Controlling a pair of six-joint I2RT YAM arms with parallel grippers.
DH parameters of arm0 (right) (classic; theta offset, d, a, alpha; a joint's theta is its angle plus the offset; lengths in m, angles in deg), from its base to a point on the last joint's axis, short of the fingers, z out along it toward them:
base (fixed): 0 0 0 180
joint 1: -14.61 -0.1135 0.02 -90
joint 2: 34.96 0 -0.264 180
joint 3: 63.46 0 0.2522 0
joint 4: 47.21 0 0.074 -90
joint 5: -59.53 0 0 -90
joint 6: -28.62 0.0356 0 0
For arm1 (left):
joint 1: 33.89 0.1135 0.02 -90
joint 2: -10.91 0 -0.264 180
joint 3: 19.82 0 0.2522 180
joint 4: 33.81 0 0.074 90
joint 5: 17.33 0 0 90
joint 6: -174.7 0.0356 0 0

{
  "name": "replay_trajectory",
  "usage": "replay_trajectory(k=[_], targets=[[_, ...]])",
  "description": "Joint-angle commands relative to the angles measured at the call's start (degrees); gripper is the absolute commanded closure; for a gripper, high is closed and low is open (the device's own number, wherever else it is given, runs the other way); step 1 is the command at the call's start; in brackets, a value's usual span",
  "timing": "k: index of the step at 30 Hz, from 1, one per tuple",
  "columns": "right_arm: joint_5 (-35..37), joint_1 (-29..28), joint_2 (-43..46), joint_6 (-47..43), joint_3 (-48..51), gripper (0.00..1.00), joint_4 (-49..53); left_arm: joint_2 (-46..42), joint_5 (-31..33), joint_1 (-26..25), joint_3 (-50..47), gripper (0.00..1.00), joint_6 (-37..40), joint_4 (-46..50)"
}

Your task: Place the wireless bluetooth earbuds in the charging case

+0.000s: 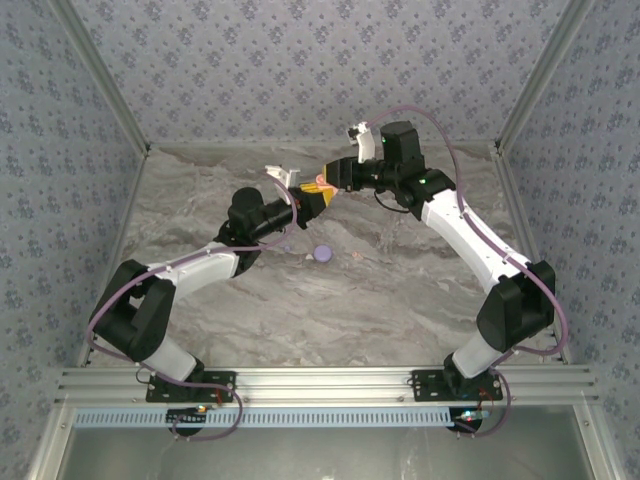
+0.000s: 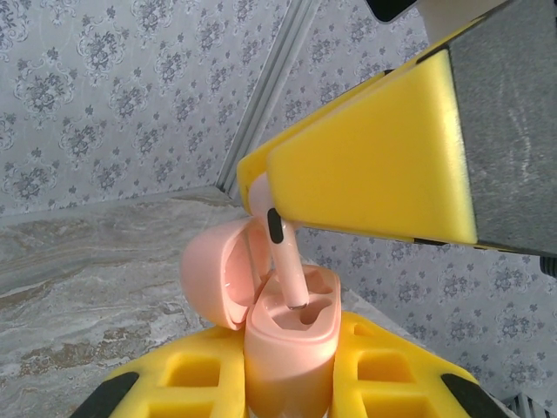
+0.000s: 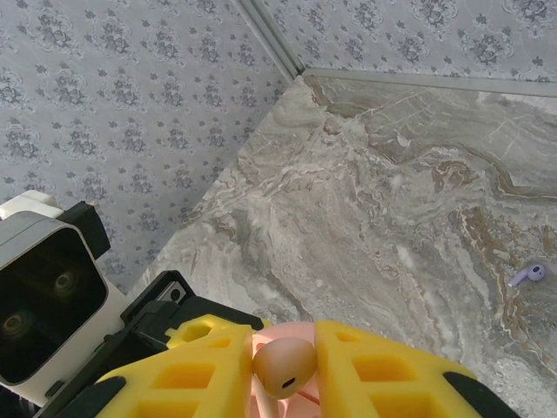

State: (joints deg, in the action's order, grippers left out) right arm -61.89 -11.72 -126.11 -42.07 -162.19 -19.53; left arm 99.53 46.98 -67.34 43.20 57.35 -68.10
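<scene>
With my left fingers (image 2: 191,383) clamped on the open pink charging case (image 2: 291,353) and my right fingers (image 3: 383,374) pinching 1 pink earbud (image 2: 288,272), I'm seating its stem; next comes a straight push in.

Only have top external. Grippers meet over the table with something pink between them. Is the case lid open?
Observer: Yes. On the left wrist view the pink charging case sits in the left gripper with its lid hinged open.
Operator: Right one got a bud?
Observer: The right gripper pinches a pink earbud by its head. The stem tip is at a socket's mouth and the bud is not seated.
Operator: Any others around?
Observer: The right wrist view shows a lilac earbud lying loose on the marble table.
</scene>
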Motion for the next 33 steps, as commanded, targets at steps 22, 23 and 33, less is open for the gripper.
replay_trajectory(k=[22,23,33], targets=[[0.59,-0.62,2.09,-2.92,1.73,0.75,2.06,-1.69,1.47,-0.27,2.24,0.92,-0.88,-1.58],[0.57,-0.62,2.17,-2.88,1.65,0.75,2.05,-1.62,1.52,-0.23,2.16,0.92,-0.86,-1.61],[-0.31,-0.92,2.56,-4.77,0.83,0.67,4.44,-1.69,0.35,-0.21,2.56,0.92,0.0,-0.73]])
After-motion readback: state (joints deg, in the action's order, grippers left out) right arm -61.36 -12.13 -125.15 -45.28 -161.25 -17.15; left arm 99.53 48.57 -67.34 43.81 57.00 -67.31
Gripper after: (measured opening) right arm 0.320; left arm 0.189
